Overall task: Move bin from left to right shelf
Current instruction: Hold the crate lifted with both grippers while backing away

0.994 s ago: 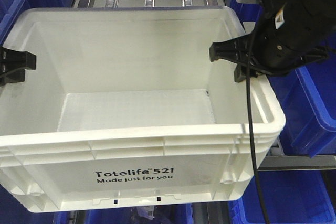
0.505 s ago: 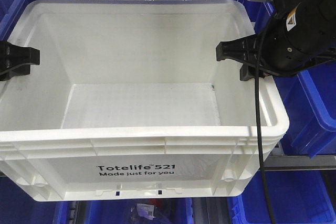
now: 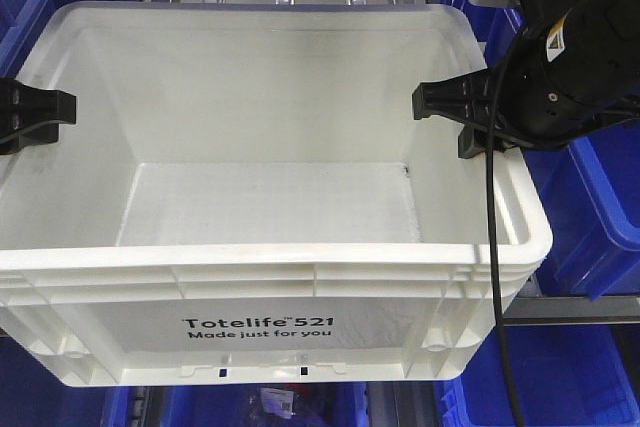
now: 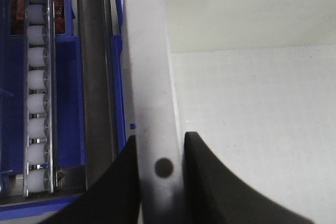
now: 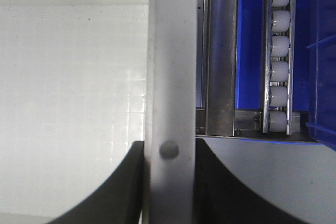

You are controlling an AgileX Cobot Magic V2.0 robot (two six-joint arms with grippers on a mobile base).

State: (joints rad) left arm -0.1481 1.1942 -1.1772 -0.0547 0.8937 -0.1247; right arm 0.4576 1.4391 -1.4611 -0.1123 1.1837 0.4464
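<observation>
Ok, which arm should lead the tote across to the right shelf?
Right, probably, as leader only. The right hand is clamped over the right rim of the white tote, on the side facing the travel direction. The left hand clamps the opposite rim and should follow; neither could carry it alone.

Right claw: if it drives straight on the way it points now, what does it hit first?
The white tote itself. Its right wall sits between the fingers of the right claw, so going on would likely bottom the rim against the palm. The remaining gap is hidden.
</observation>
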